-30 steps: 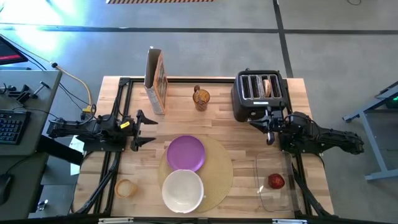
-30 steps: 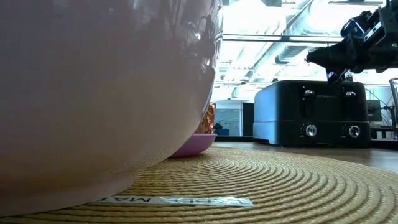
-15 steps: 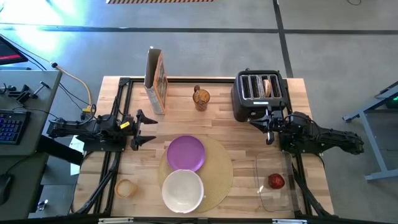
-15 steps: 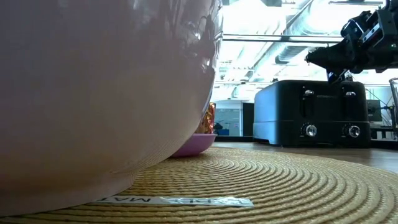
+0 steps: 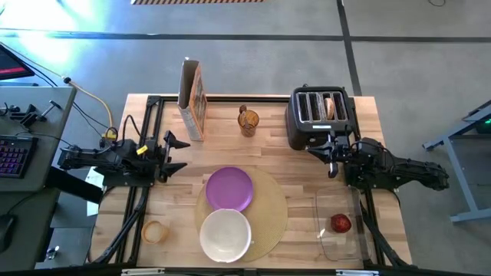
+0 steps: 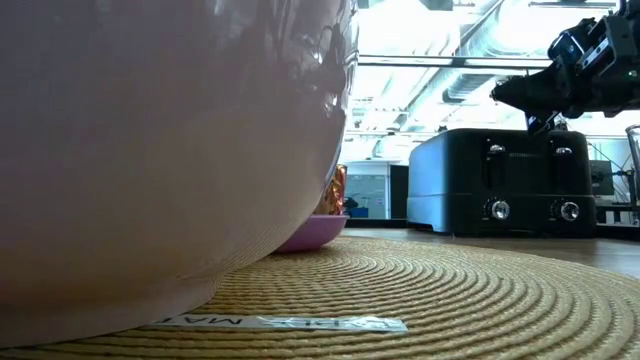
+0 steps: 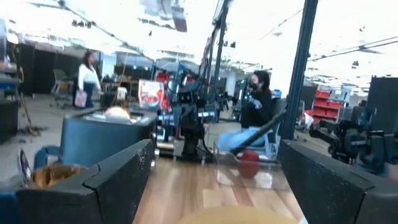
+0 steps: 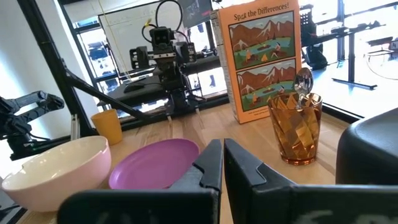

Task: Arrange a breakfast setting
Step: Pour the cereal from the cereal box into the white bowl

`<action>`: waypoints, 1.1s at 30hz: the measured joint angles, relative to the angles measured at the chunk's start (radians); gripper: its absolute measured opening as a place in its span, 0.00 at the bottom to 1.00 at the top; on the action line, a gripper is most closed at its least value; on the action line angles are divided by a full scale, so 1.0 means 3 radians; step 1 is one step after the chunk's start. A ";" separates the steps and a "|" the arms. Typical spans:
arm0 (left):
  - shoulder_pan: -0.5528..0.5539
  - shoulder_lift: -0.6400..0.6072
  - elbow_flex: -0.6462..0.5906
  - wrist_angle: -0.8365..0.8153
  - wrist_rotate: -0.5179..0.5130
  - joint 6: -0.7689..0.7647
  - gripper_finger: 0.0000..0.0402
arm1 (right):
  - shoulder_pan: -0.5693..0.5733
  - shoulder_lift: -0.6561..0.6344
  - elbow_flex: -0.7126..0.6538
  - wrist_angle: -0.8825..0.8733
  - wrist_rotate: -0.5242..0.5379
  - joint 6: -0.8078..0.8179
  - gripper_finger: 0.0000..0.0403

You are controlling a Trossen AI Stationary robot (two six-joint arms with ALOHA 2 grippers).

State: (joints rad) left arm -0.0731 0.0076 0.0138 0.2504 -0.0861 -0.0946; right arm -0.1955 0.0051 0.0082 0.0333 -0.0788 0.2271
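Mat [image 5: 270, 211]: we find it at the table's near-centre edge, serving as base for the purple plate [image 5: 229, 188] and white bowl [image 5: 225, 234].
Bagel [image 5: 330, 106]: upright in the toaster [image 5: 318, 115], awaiting pickup, we judge.
Apple [image 5: 341, 223]: in a clear tray.
Right gripper [image 5: 332, 157]: fingers together, empty, just beside the toaster.
Left gripper [image 5: 178, 153]: spread wide, empty, waiting.

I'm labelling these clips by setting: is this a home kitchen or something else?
Probably a robotics lab or open workshop, not a home: exposed ceiling ducts, another robot rig beyond the wooden table, and a keyboard on a desk beside it.
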 joint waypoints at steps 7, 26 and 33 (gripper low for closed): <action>0.0001 0.0246 0.0199 0.0005 -0.0022 0.0030 0.85 | 0.0000 0.0001 0.0000 -0.0001 0.0004 -0.0001 0.00; -0.0001 0.1366 0.1103 -0.0709 -0.0245 -0.0777 0.85 | 0.0000 0.0000 -0.0001 -0.0001 -0.0009 0.0116 0.00; -0.0003 0.1566 0.1336 -0.1101 -0.0088 -0.1191 0.85 | 0.0000 0.0001 -0.0001 -0.0001 -0.0010 0.0116 0.00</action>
State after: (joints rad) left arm -0.0738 0.4772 0.4147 -0.0800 -0.1125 -0.4518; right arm -0.1955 0.0055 0.0079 0.0331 -0.0818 0.2619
